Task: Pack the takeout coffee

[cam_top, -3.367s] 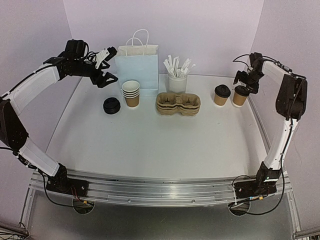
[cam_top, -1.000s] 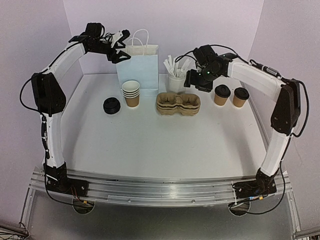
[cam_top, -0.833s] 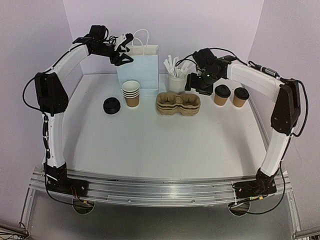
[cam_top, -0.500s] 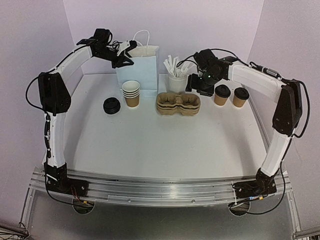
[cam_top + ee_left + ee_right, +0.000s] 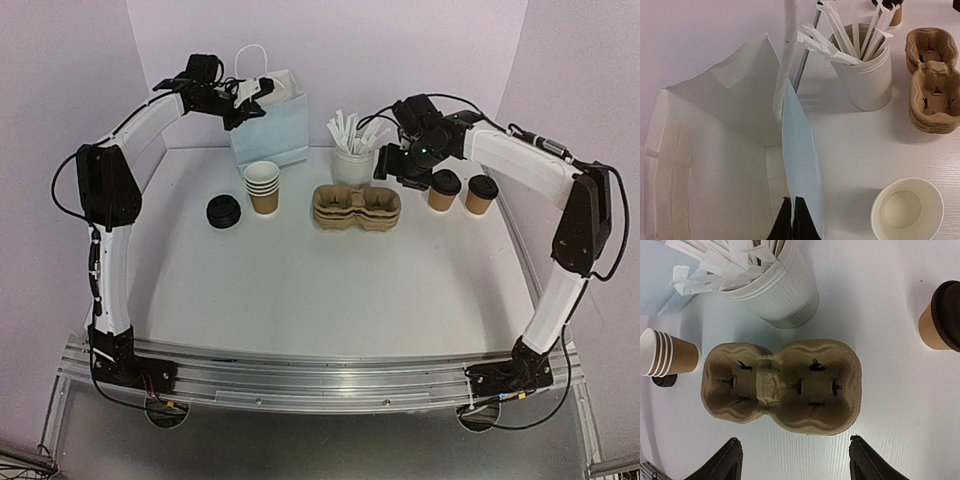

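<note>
Two lidded takeout coffee cups (image 5: 443, 188) (image 5: 480, 193) stand at the right rear; one lidded cup (image 5: 942, 315) shows in the right wrist view. A stack of open kraft cups (image 5: 263, 185) (image 5: 906, 210) (image 5: 665, 352) and a pile of black lids (image 5: 223, 211) sit left of centre. My left gripper (image 5: 250, 95) (image 5: 792, 220) is shut on the top edge of the light blue paper bag (image 5: 268, 128) (image 5: 800, 165), which hangs tilted with its white inside showing. My right gripper (image 5: 400, 165) (image 5: 795, 460) hovers open above the brown pulp cup carrier (image 5: 357, 207) (image 5: 782, 387).
A white ribbed cup of paper-wrapped straws (image 5: 352, 160) (image 5: 867, 75) (image 5: 775, 290) stands just behind the carrier (image 5: 935, 80), close to my right gripper. Purple walls close in the table at the back and both sides.
My left gripper closed on the bag's top edge and pulled it up and to the left, tilting the bag. My right gripper drifted slightly and stays open over the carrier.
</note>
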Action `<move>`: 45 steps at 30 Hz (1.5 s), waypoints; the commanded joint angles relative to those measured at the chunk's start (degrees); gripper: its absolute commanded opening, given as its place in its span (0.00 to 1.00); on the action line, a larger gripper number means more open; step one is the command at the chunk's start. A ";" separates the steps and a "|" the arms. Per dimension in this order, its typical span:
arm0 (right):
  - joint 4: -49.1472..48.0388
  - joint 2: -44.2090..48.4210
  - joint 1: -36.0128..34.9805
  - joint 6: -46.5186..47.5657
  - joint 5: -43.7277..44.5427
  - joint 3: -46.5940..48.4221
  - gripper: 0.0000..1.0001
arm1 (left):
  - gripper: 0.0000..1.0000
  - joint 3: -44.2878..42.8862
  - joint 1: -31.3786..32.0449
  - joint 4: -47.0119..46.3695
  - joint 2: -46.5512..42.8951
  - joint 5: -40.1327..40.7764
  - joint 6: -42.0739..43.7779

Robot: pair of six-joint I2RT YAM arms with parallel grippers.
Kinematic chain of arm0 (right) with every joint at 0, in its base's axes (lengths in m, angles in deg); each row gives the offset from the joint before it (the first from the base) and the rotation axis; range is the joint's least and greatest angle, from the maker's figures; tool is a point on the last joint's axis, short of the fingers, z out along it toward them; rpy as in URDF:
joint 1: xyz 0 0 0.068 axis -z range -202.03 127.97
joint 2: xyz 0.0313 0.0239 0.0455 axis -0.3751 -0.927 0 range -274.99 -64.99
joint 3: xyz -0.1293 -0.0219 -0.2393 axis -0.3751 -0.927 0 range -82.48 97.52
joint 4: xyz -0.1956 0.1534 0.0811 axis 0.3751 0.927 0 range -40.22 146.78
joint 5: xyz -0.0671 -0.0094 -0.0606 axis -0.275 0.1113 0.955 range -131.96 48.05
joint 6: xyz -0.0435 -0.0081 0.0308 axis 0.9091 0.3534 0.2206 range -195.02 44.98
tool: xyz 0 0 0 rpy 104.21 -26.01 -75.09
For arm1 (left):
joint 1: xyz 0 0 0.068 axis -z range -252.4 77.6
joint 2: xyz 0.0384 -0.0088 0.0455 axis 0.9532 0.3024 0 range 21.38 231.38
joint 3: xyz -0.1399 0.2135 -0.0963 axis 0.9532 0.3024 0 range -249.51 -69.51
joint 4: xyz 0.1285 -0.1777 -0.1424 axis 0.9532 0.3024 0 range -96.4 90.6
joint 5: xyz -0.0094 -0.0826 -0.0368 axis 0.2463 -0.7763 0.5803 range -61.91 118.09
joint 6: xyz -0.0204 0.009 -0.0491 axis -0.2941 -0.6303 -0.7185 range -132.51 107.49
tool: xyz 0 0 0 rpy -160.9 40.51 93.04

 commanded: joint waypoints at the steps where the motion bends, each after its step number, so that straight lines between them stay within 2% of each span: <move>1: -0.41 3.05 -0.60 -1.08 1.19 0.08 0.69 | 0.00 -1.56 -0.15 -6.82 -6.06 3.02 0.73; 7: -0.66 3.05 -0.70 -1.32 1.07 1.67 0.69 | 0.00 -2.59 -0.15 -8.33 -13.77 7.79 3.26; 12: -0.96 2.26 -0.70 -2.05 0.80 3.36 0.69 | 0.00 -4.66 0.03 -5.50 -20.75 9.06 2.64; 16: -1.02 2.33 -0.76 -2.62 1.31 3.98 0.69 | 0.00 -3.58 2.30 8.52 -28.37 6.73 1.23; 20: -1.04 2.90 -0.80 -3.57 2.20 3.94 0.69 | 0.00 2.24 5.96 23.80 -36.76 1.74 1.37; 24: -1.03 3.57 -0.78 -4.19 2.60 3.84 0.69 | 0.00 10.44 13.78 34.85 -44.05 1.80 -1.97; 26: -1.12 3.99 -0.88 -4.47 2.76 3.63 0.69 | 0.00 16.52 17.07 35.64 -47.25 2.38 -4.46; 29: -1.06 4.43 -1.29 -4.58 3.01 3.08 0.69 | 0.00 27.99 21.22 32.09 -52.29 2.72 -7.29; 34: -1.23 4.42 -1.58 -3.55 0.89 2.20 0.69 | 0.00 41.84 22.96 33.32 -57.81 -7.47 10.66; 38: -1.16 3.88 -2.09 -3.23 -0.05 2.06 0.68 | 0.00 44.76 22.96 32.60 -55.77 -9.66 15.94; 41: -1.17 2.96 -3.69 -3.88 2.40 2.29 0.67 | 0.00 45.89 22.98 31.49 -53.52 -10.44 12.86; 45: -1.08 -0.38 -5.49 -5.87 7.84 3.64 0.57 | 0.00 51.96 23.27 22.48 -54.36 -10.15 3.06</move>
